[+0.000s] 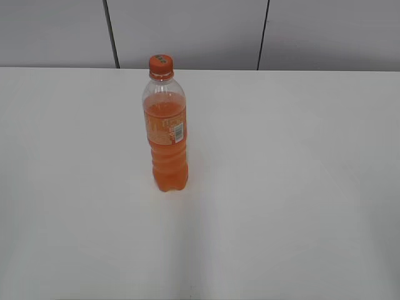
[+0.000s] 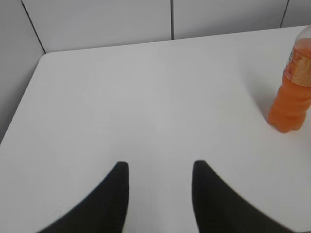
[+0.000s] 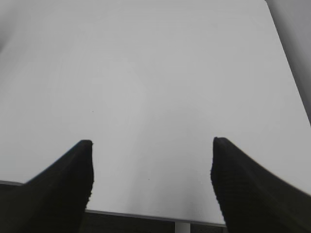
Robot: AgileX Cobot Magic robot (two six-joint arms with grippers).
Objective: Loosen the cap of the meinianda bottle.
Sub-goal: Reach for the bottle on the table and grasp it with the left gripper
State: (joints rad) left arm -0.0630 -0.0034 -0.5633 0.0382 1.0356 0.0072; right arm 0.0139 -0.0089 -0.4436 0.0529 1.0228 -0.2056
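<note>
The meinianda bottle (image 1: 167,134) stands upright on the white table (image 1: 281,187), left of centre, clear plastic with orange drink, an orange label and a white barcode patch. Its orange cap (image 1: 160,62) sits on top with a small dark mark. No arm shows in the exterior view. In the left wrist view the bottle's lower body (image 2: 293,99) stands at the far right edge, its cap out of frame. My left gripper (image 2: 158,167) is open and empty, well left of the bottle. My right gripper (image 3: 151,145) is open and empty over bare table; the bottle is out of its view.
Grey wall panels with dark seams (image 1: 112,34) stand behind the table. The table's rounded far-left corner (image 2: 46,53) shows in the left wrist view. The table's near edge (image 3: 146,215) lies under the right gripper.
</note>
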